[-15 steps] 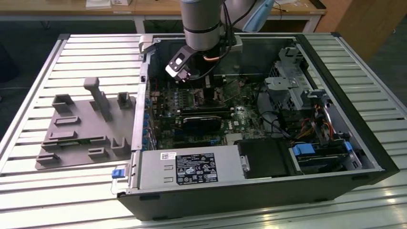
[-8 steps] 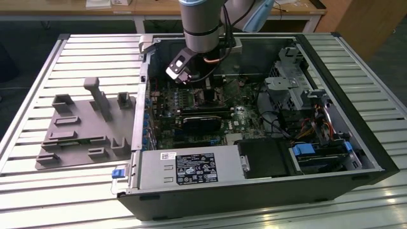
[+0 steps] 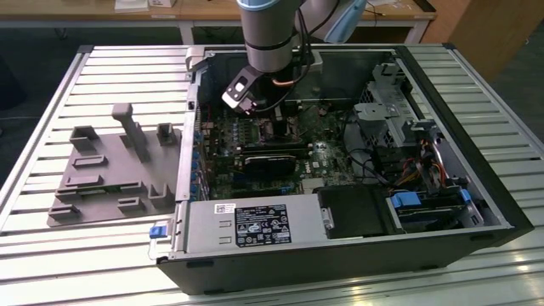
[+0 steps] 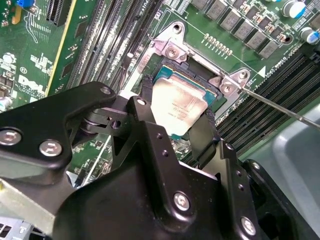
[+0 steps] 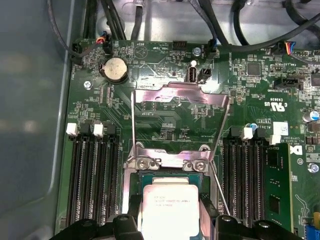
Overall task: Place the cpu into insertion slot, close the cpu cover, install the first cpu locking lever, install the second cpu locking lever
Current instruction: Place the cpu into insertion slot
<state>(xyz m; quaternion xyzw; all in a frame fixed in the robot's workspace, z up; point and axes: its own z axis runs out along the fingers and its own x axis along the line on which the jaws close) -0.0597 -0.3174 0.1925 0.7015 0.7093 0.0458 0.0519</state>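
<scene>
The cpu (image 4: 175,107) (image 5: 169,207) is a small square chip with a silvery-tan top. My gripper (image 4: 177,112) (image 5: 170,215) is shut on it, one black finger (image 4: 144,102) against each of two opposite sides. The chip hangs slightly tilted just over the open insertion slot (image 4: 172,75) on the green motherboard. The cpu cover (image 5: 180,96) stands flipped up behind the socket, with board showing through its window. Two thin wire locking levers (image 5: 133,125) (image 5: 220,192) are raised beside it; one lever (image 4: 280,107) also crosses the second wrist view. In the exterior view my gripper (image 3: 270,118) reaches down into the open case.
Memory slots (image 5: 92,180) flank the socket on both sides. A black graphics card (image 3: 272,159) lies just in front of the socket, with the power supply (image 3: 255,226) nearer still. Cables and drive bays (image 3: 399,159) fill the exterior view's right. A grey fixture tray (image 3: 111,172) sits outside the case.
</scene>
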